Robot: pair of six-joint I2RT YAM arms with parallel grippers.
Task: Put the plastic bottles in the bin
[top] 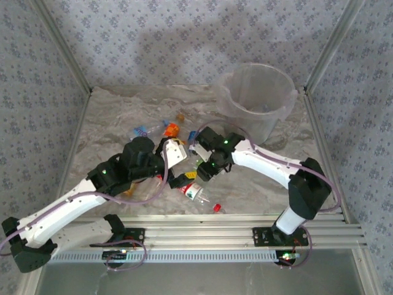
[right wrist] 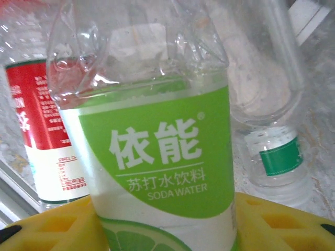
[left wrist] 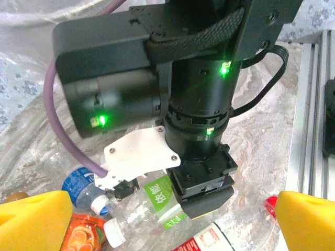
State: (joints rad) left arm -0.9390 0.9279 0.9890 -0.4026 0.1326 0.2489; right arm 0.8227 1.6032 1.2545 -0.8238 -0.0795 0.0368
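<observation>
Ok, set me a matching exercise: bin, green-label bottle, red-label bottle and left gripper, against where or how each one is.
Things:
1 bin
2 green-label bottle
3 red-label bottle
4 left gripper

Place or state:
A open wide
B gripped by the right gripper
C upright at the far right of the table
D lying just beside the gripped bottle

Pairs: 1-C, 2-B, 3-D, 4-A

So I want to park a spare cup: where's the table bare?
Bare marble-patterned tabletop: far right, beside the large translucent round plastic bin; also near right, along the silver front rail. Crowded: small plastic bottles at centre.
</observation>
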